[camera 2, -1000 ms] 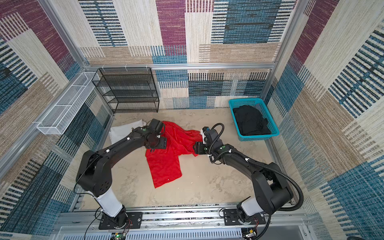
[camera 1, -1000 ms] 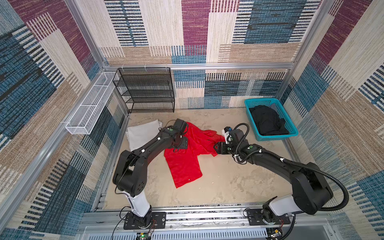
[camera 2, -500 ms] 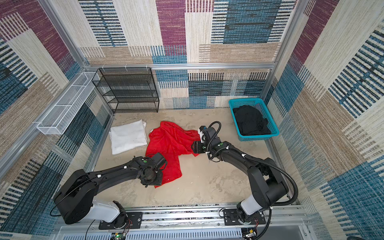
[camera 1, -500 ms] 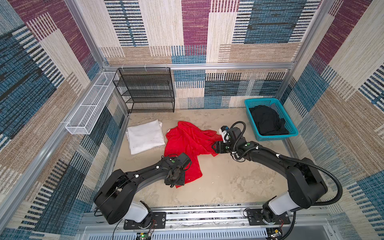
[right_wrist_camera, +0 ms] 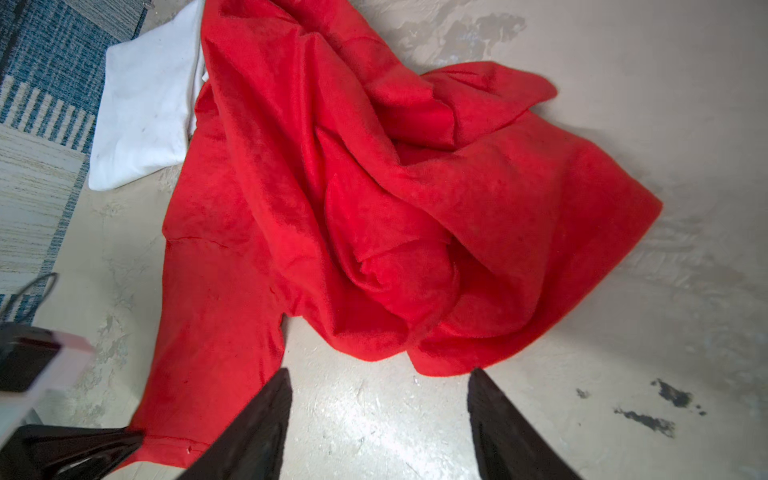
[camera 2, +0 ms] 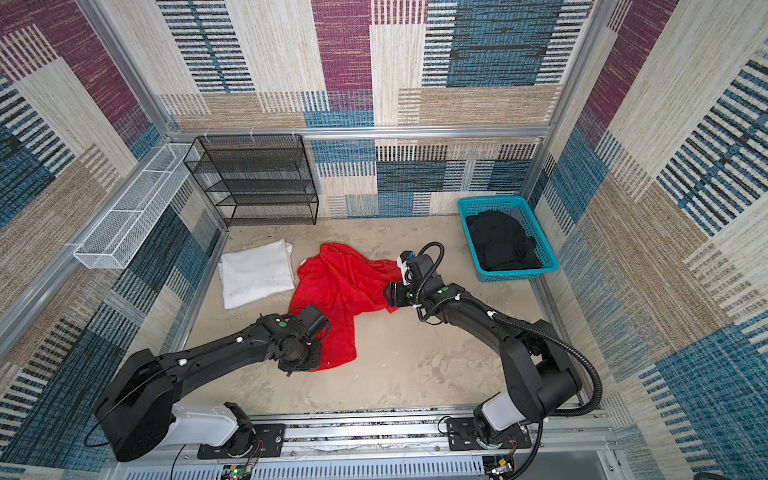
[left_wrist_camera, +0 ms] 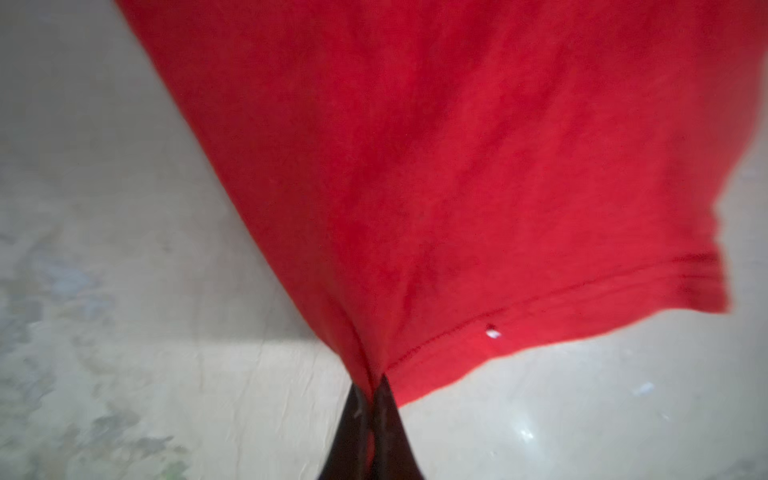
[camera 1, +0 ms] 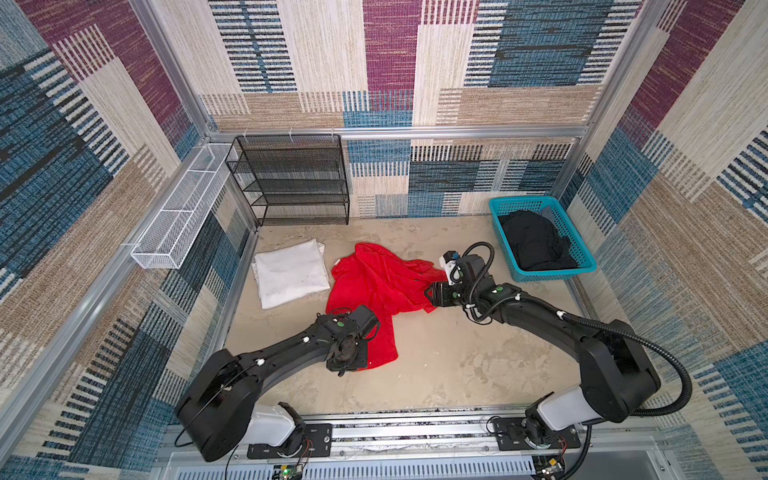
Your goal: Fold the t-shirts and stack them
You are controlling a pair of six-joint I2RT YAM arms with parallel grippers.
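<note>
We see the red t-shirt (camera 1: pixel 374 286) crumpled mid-desk in both top views, upper part bunched in folds, one long flat panel running toward the near edge. The left hand (left_wrist_camera: pixel 372 386) is clenched on that panel's hem corner. In the left wrist view the cloth is pinched between the two dark fingers and the stitched hem runs off from the pinch. The rest of the panel looks flat on the desk (camera 1: pixel 449 357).

The right hand (right_wrist_camera: pixel 380 374) is released, fingers spread wide, with only bare desk between them. Its tips sit just at the crumpled edge of the red t-shirt on the shirt's right side; we can't tell if they touch the cloth.

The white t-shirt (camera 1: pixel 291 272) lies folded flat, just left of the red one. The two nearly touch at one corner.

The black t-shirt (camera 1: pixel 534 245) is bunched inside the teal basket (camera 1: pixel 498 205) at the far right of the desk.

A black wire rack (camera 1: pixel 291 183) stands at the back wall, and a white wire tray (camera 1: pixel 178 212) hangs on the left rail.
</note>
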